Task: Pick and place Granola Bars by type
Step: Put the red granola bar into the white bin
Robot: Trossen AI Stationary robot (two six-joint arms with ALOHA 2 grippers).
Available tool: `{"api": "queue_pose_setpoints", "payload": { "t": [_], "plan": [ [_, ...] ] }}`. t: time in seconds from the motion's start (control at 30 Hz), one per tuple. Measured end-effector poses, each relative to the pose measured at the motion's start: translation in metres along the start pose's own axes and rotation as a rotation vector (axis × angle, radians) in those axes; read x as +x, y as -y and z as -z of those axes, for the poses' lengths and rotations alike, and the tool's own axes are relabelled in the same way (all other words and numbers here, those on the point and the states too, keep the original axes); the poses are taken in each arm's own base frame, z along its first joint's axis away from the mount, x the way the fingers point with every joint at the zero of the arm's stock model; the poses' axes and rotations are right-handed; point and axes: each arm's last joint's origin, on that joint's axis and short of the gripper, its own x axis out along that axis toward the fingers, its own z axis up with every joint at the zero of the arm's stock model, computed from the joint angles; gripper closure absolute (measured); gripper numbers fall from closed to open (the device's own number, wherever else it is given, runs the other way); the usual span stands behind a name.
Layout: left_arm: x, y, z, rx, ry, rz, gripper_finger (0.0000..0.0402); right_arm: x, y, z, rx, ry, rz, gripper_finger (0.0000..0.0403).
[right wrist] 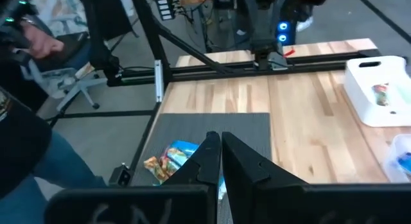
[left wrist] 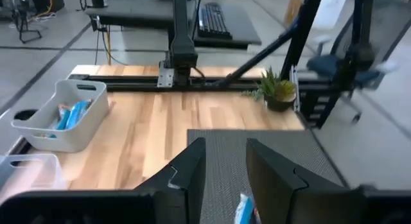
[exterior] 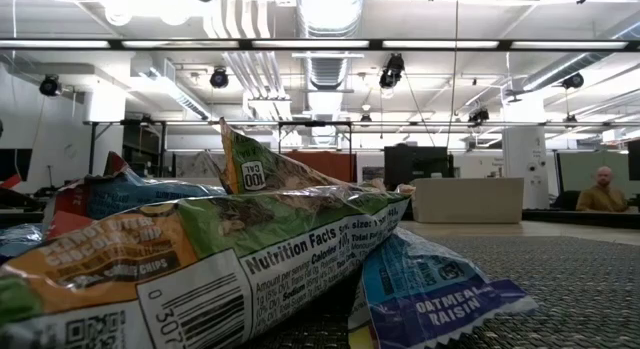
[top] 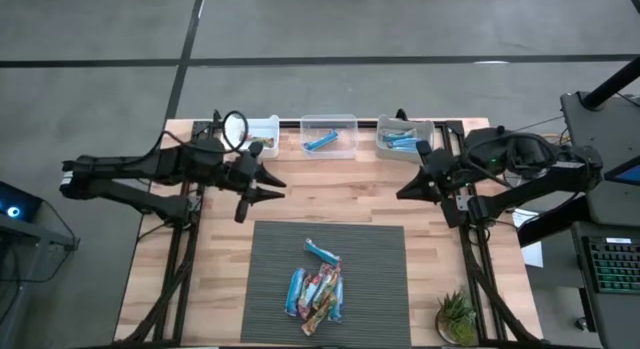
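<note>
My left end effector (top: 272,185) hovers above bare desk (top: 340,204) between the bins and the mat, its fingers (left wrist: 192,169) standing apart with nothing between them. My right end effector (top: 404,192) waits opposite at the same height, fingers pressed together and empty.

Below and between the two lies the grey mat (top: 375,269), and on it the pile of Granola Bars (top: 317,284): blue wrappers mixed with green, red and orange ones, overlapping and touching. The low view shows a green bar (exterior: 300,214) resting across a blue oatmeal-raisin bar (exterior: 430,289).

Along the far edge stand three bins. The middle bin (top: 328,121) holds a blue bar, the right bin (top: 404,132) holds several blue bars, and the left bin (top: 268,124) appears in the right wrist view to hold a multicoloured bar.

The step in hand, as I judge it, is the reach for the next bar. To do it well I should pick a bar at the pile's edge or top, align my fingers across its narrow width, descend straight, and close only on that one wrapper; the foil looks slippery, and neighbours may drag along.
</note>
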Motion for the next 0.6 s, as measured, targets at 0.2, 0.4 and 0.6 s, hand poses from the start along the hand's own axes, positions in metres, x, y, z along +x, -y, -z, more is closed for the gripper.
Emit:
{"api": "queue_pose_setpoints", "payload": {
  "t": [0.2, 0.4, 0.6],
  "plan": [
    [0.01, -0.002, -0.017, 0.01, -0.168, -0.035, 0.0307, -0.004, 0.001, 0.002, -0.002, -0.005, 0.023, 0.0394],
    [0.018, -0.002, -0.037, 0.0, -0.208, -0.008, 0.0307, -0.005, 0.0, 0.001, -0.002, -0.001, 0.023, 0.0394],
    [0.026, -0.002, -0.04, -0.009, -0.299, 0.006, 0.0307, -0.005, 0.001, 0.002, -0.002, -0.005, 0.024, 0.0394]
  ]
}}
